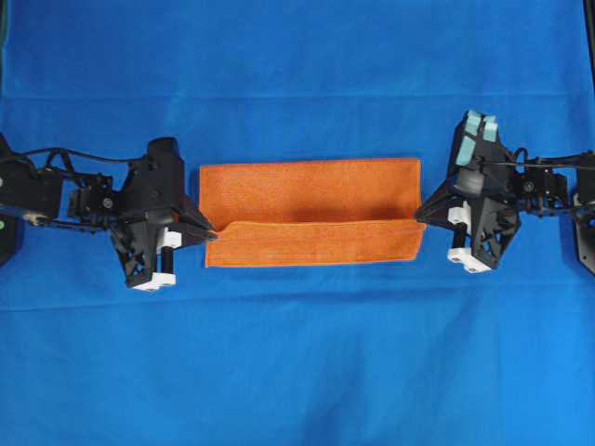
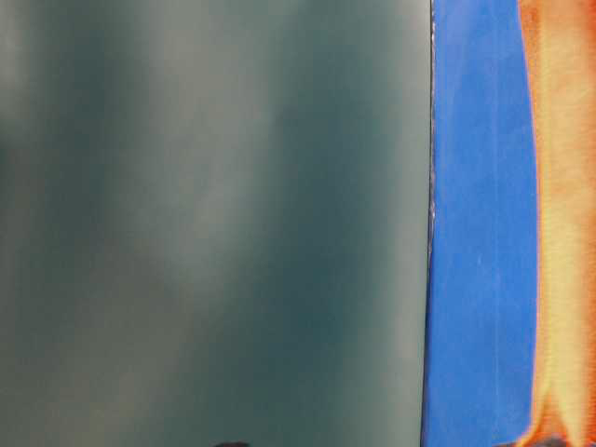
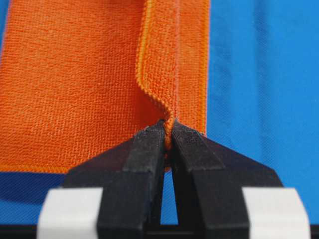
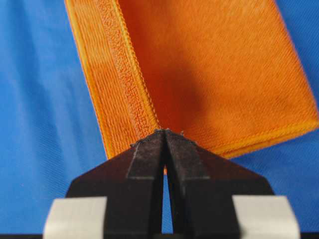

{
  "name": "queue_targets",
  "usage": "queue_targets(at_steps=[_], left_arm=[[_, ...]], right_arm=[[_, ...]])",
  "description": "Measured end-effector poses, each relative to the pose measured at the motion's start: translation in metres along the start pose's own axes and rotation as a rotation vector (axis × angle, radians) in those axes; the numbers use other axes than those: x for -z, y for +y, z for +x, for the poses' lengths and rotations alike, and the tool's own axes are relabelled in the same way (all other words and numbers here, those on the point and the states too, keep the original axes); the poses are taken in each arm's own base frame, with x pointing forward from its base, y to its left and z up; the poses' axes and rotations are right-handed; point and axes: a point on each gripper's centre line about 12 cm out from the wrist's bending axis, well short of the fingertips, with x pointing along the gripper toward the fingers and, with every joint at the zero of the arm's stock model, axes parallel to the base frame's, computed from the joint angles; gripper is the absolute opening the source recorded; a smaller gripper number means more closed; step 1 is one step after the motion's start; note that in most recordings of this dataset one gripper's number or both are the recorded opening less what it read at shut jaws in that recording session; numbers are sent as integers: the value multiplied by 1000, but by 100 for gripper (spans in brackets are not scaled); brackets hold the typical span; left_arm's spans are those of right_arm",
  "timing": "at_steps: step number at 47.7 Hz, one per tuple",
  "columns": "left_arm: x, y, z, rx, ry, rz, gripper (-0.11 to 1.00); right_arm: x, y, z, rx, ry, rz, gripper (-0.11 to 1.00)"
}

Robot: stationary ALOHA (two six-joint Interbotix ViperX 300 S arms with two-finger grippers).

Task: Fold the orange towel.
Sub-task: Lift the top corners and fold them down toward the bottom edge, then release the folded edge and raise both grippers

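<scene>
The orange towel (image 1: pixel 311 195) lies in the middle of the blue sheet, its near strip (image 1: pixel 316 244) folded up over the rest. My left gripper (image 1: pixel 212 236) is shut on the towel's left corner of that raised edge; in the left wrist view the hem (image 3: pixel 168 130) is pinched between the black jaws (image 3: pixel 167 128). My right gripper (image 1: pixel 420 216) is shut on the towel's right corner; in the right wrist view the towel (image 4: pixel 209 74) runs away from the closed tips (image 4: pixel 164 132). The towel also shows as an orange band in the table-level view (image 2: pixel 563 214).
The large blue sheet (image 1: pixel 297 372) covers the whole table. A blurred dark grey surface (image 2: pixel 214 223) fills most of the table-level view, very close to the lens. Both arms lie low at the towel's two ends.
</scene>
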Motion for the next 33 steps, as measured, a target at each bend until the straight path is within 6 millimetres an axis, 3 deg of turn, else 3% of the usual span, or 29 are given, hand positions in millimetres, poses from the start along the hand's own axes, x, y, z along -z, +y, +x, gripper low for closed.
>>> queue_targets(at_steps=[19, 21, 27, 31, 33], left_arm=[[1, 0, 7, 3, -20, 1, 3], [1, 0, 8, 3, -23, 1, 9], [2, 0, 8, 3, -21, -2, 43], [2, 0, 8, 2, -20, 3, 65], [2, 0, 7, 3, -18, 12, 70]], right_arm=[[-3, 4, 5, -9, -5, -3, -1], [-2, 4, 5, -9, -5, -5, 0], [-3, 5, 5, -14, -8, 14, 3], [-3, 7, 5, -19, -11, 12, 29], [-4, 7, 5, -20, -13, 8, 42]])
